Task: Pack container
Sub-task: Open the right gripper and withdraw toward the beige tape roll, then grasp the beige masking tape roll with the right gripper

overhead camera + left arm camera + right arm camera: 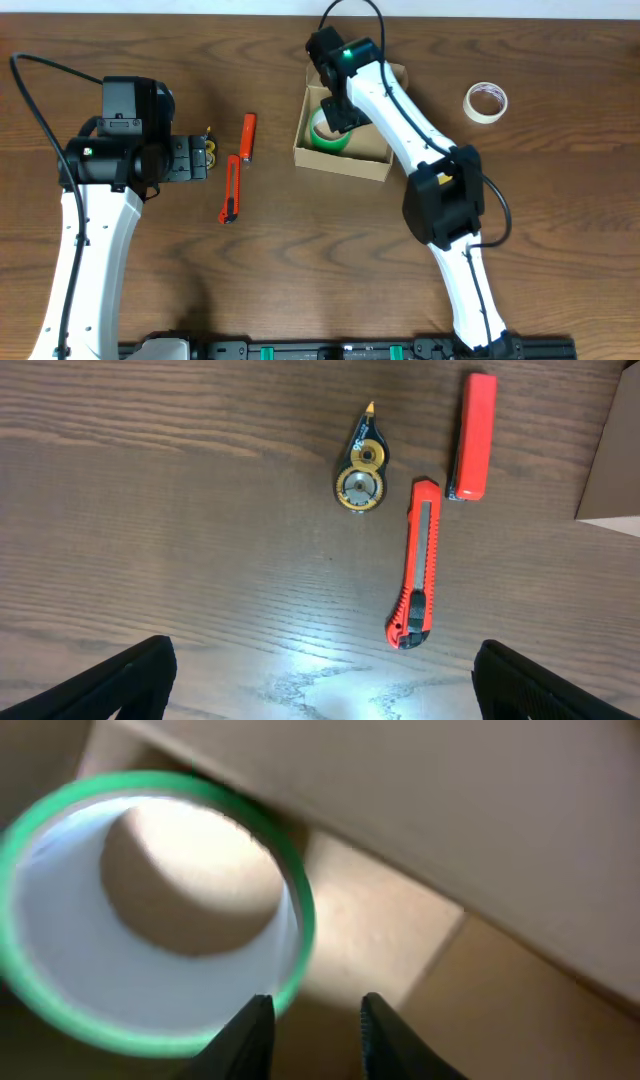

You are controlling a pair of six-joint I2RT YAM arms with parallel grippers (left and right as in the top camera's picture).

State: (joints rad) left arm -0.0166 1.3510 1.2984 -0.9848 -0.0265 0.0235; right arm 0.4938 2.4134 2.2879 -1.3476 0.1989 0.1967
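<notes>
The container (340,163) is an open tan cardboard box at the back centre; its corner shows in the left wrist view (615,460). A green tape roll (327,136) lies inside it. My right gripper (336,112) reaches down into the box. In the right wrist view its fingers (317,1015) are slightly apart with bare cardboard (400,930) between them, and the left finger sits at the rim of the green roll (300,910). My left gripper (200,160) hovers wide open and empty over the table (325,670).
A beige tape roll (486,102) lies right of the box. Left of the box are an orange-red bar-shaped tool (248,137) (472,435), a red box cutter (231,190) (418,565) and a small correction-tape dispenser (209,150) (362,465).
</notes>
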